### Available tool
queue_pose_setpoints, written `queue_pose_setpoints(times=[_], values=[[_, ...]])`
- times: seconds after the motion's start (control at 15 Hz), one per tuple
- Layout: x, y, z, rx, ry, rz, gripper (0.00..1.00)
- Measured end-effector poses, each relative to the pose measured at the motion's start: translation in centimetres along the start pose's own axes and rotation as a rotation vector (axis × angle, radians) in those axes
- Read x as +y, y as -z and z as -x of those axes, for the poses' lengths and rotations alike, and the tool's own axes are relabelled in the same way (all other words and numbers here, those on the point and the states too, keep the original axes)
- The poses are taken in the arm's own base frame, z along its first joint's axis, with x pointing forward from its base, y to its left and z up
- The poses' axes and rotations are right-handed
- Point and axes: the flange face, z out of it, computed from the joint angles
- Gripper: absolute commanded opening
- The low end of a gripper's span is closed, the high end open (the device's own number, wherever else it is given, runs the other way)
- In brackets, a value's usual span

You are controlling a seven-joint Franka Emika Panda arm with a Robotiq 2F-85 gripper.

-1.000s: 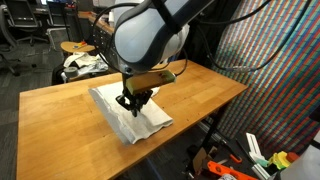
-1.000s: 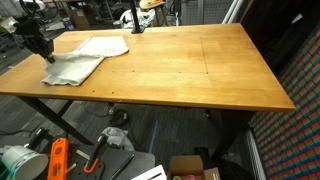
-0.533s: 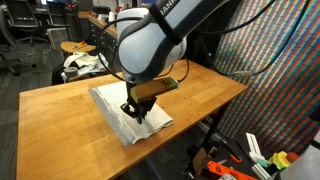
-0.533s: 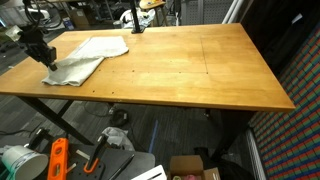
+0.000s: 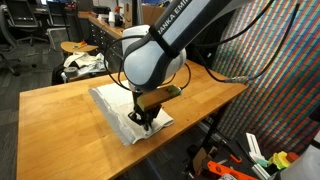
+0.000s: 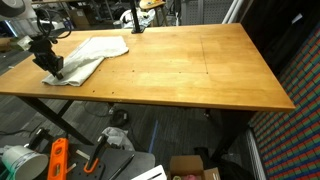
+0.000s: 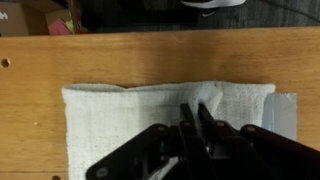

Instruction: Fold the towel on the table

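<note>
1. The towel (image 5: 112,100) lies near a corner of the counter (image 5: 55,105), partly doubled over.
2. The end effector (image 5: 147,121), pinching a towel flap, has dragged it further across the cloth, toward the counter's edge.
3. The fold looks nearly laid.

Light-brown wooden tabletop (image 6: 190,65), with a whitish towel (image 6: 92,52) lying rumpled and partly folded near one end, close to the edge.

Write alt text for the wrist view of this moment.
The dark claw is shut on a pinched-up ridge of the white towel. The towel lies spread on the light-brown wooden table, whose far edge runs along the top.
</note>
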Motion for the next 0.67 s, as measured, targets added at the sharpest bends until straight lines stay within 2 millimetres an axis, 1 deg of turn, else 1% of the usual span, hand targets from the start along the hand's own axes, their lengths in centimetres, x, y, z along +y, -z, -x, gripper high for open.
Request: queue_pose_setpoints(times=[0.07,0.4,0.67], values=[[0.4,-0.5,-0.1,-0.011,-0.001,0.002,0.13],[1.7,-0.6,-0.6,-0.022,0.001,0.002,0.13],[2.4,-0.6,-0.8,-0.025,-0.002,0.000,0.13]])
